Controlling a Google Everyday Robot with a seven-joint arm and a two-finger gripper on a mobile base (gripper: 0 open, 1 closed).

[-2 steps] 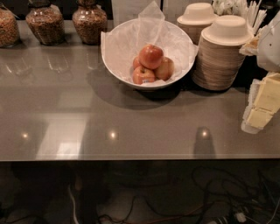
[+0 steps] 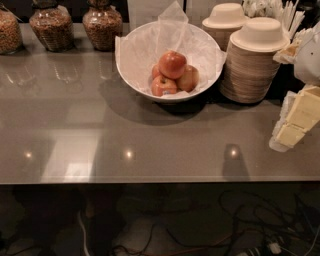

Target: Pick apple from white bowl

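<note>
The white bowl stands at the back middle of the grey counter and is lined with crinkled white tissue paper. Four red-orange apples lie in it. The top apple rests on the other three. My gripper is at the right edge of the view, pale yellow and white. It hangs low over the counter, to the right of the bowl and well apart from it. It holds nothing that I can see.
Two stacks of tan disposable bowls stand right of the white bowl, between it and my gripper. Three glass jars of grain line the back left. Cutlery stands back right. The counter's front edge runs across, with cables below.
</note>
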